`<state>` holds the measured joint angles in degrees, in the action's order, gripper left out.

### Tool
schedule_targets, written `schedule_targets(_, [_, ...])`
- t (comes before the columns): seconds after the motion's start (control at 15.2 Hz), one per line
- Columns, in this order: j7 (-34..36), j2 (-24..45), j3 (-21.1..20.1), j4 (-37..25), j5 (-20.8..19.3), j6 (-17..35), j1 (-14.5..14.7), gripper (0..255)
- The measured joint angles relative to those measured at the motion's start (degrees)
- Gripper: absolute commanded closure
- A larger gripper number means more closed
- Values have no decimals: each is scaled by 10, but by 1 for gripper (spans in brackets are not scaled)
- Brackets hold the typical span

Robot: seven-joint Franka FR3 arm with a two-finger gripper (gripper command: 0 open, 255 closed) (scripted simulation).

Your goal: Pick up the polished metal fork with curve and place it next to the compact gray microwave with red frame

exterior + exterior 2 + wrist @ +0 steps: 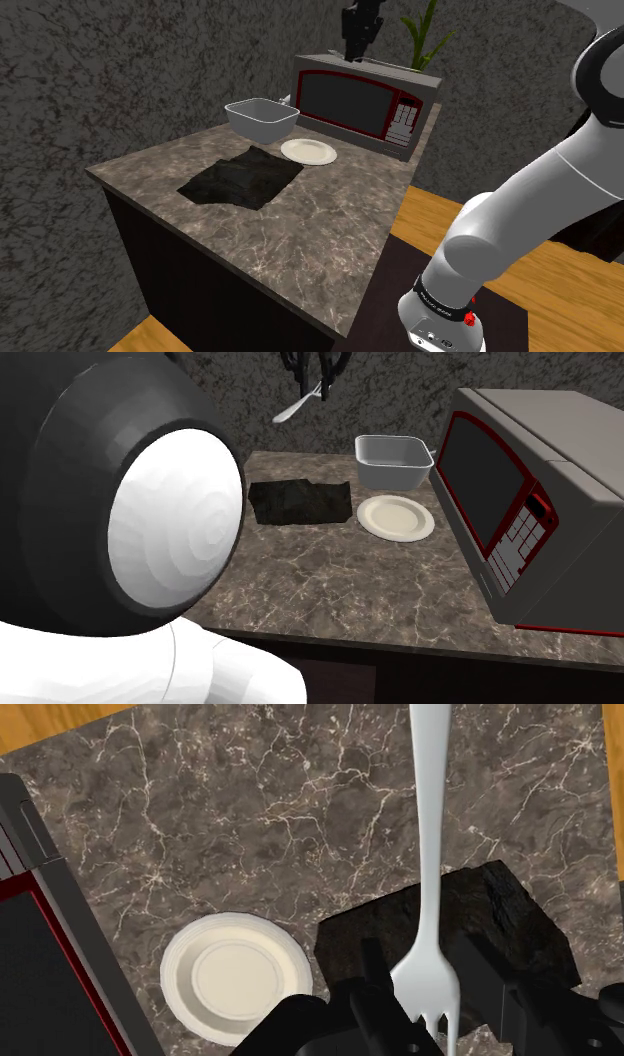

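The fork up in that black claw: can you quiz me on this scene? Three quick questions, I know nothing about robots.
1. True or false: the fork lies flat on the countertop.
2. Which thing sits between the black mat and the microwave?
A) a cup
B) a round pale plate
C) a knife
3. Fill in: the frame round the microwave's door is ____.

Key:
1. False. The gripper clasps it between its fingers, high above the counter.
2. B.
3. Red.
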<state>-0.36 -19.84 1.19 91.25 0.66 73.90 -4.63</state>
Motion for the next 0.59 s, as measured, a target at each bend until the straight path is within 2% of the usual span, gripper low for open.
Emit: schedule_targets(0.59, [-132, -12, 93, 5, -29, -6, -36, 255])
